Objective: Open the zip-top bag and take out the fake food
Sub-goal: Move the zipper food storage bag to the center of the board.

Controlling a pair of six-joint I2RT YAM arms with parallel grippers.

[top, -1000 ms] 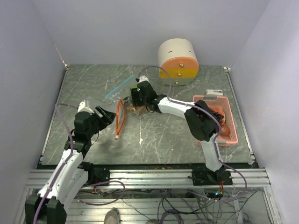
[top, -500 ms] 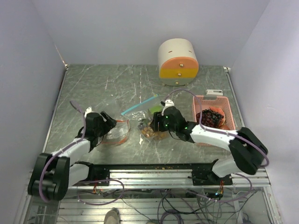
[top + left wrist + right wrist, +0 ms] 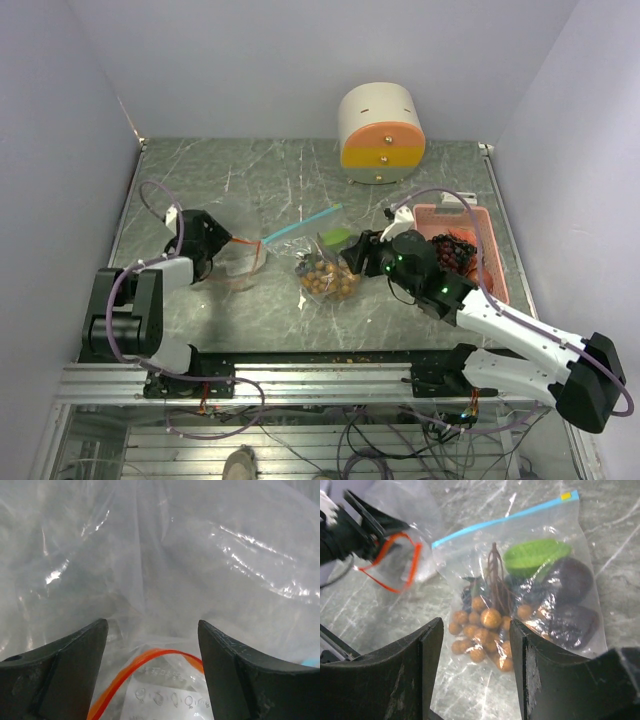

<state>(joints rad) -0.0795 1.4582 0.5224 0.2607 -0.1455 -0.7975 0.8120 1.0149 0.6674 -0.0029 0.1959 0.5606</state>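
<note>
A clear zip-top bag with a blue zip (image 3: 322,268) lies mid-table, holding a tan-brown grape bunch (image 3: 328,282), a green piece (image 3: 335,238) and dark purple pieces. In the right wrist view the bag (image 3: 555,535) shows the tan grapes (image 3: 485,630), green piece (image 3: 535,557) and dark purple pieces (image 3: 570,600). My right gripper (image 3: 358,255) is open just right of the bag, its jaws (image 3: 475,625) hovering over the tan grapes. My left gripper (image 3: 215,243) is open at a second clear bag with an orange zip (image 3: 240,268); that zip (image 3: 150,656) curves between its jaws (image 3: 152,630).
A pink perforated basket (image 3: 497,272) stands at the right with a dark grape bunch (image 3: 455,248) inside. A round cream and orange container (image 3: 380,130) stands at the back. The left gripper and orange-zip bag (image 3: 395,562) show at the right wrist view's upper left.
My right arm has drawn back to the right and the food bag now lies nearer, in front of it. My left gripper has moved down to the orange-zip bag.
</note>
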